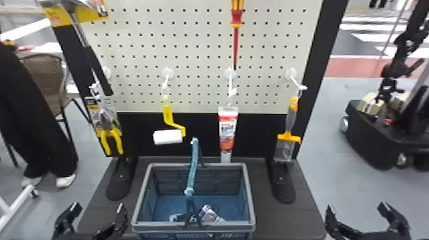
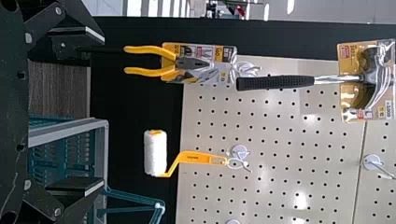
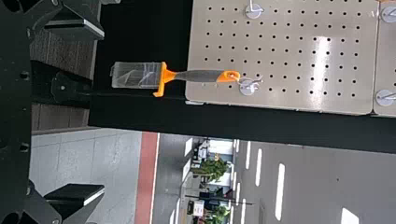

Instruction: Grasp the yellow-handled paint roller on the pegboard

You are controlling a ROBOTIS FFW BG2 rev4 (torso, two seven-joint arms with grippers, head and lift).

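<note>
From the head camera you see the paint roller point(image 1: 169, 127) hanging by its yellow handle from a white hook on the pegboard point(image 1: 198, 48). Its white sleeve is at the bottom, in front of the black panel under the board. It hangs between the pliers point(image 1: 110, 134) on its left and the tube point(image 1: 227, 131) on its right. A scraper point(image 1: 289, 134) hangs further right and a screwdriver point(image 1: 236, 28) higher up. Below the roller, a basket point(image 1: 140, 198) sits on the table point(image 1: 287, 217) with its blue handle raised. Your left gripper point(image 1: 98, 212) is low at the basket's left corner with its fingers spread. Your right gripper point(image 1: 357, 210) is low off the table's right end, also spread and holding nothing. Both are well apart from the roller.

From the left wrist you see the roller framed between the two spread fingers, far off on the board. The pliers and a hammer point(image 2: 299, 81) hang to one side of it, and the basket's rim is close by.

From the right wrist you see the scraper on its hook near one of that gripper's spread fingers.
</note>
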